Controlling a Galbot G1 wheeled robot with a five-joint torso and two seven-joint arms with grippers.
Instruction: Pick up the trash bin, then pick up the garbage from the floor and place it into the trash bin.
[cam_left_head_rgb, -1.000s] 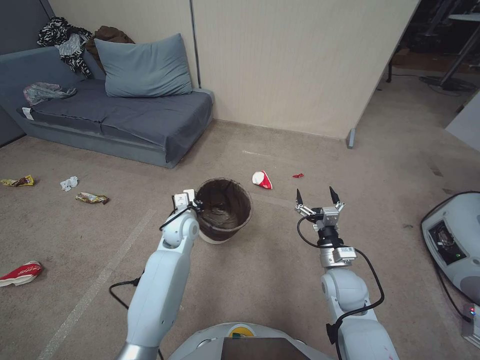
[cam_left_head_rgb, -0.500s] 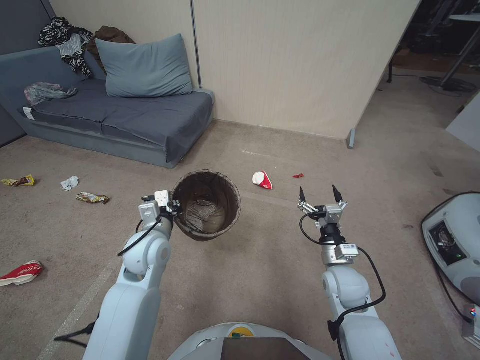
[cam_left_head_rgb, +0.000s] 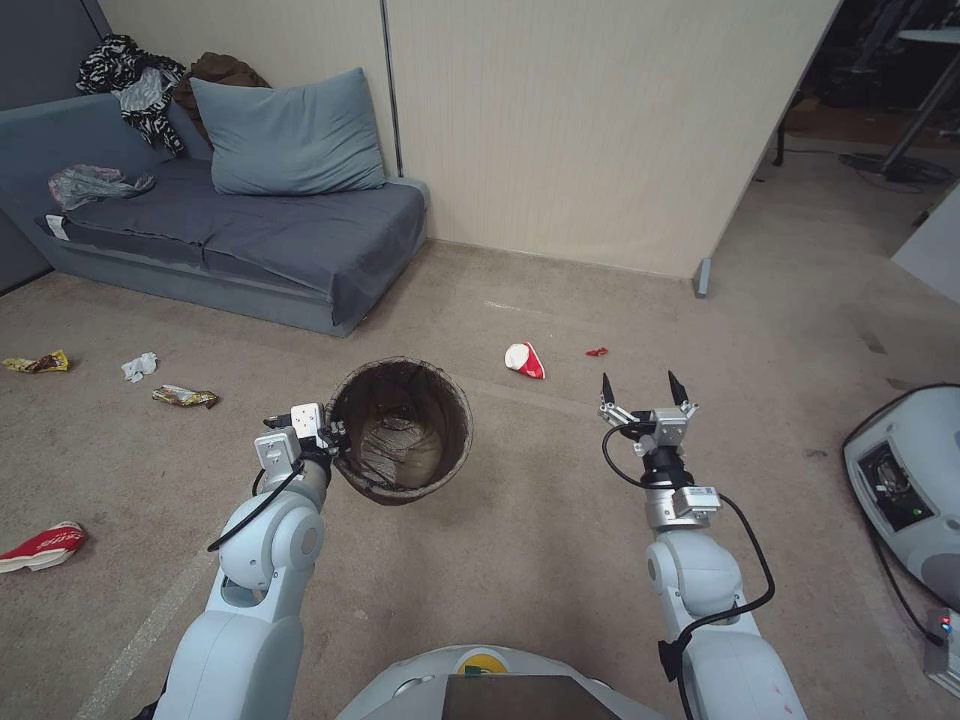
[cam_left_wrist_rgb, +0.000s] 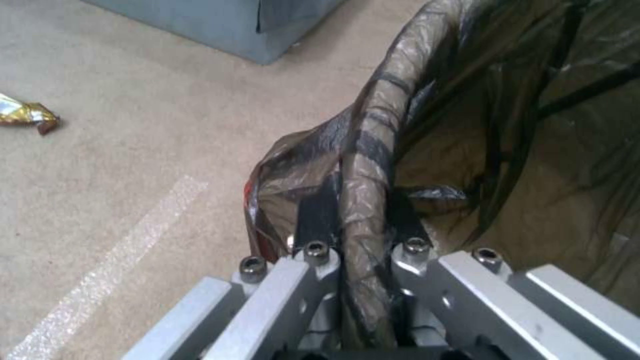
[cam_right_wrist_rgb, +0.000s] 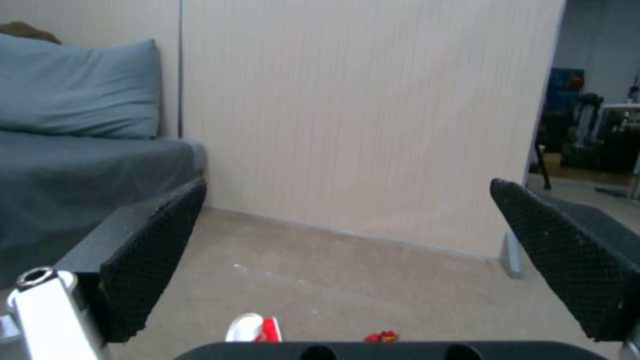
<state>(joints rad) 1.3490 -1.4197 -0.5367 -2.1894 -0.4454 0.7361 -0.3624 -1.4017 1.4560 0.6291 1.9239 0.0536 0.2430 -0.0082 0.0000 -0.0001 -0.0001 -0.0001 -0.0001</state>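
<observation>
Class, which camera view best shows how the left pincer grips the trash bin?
The left wrist view: the left pincer is shut on the trash bin rim, one finger each side. The head view shows the whole bin tilted; the right wrist view shows other things.

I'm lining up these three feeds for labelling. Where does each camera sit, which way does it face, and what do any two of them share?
Head view: on the robot's head, looking forward and down at the carpet; both arms show, the left gripper on the trash bin, the right gripper open.
Left wrist view: on the left wrist, looking along its fingers clamped on the bin's bagged rim.
Right wrist view: on the right wrist, facing the wall between its open fingers.
Shared: head and right wrist views both show the red-and-white cup.
</observation>
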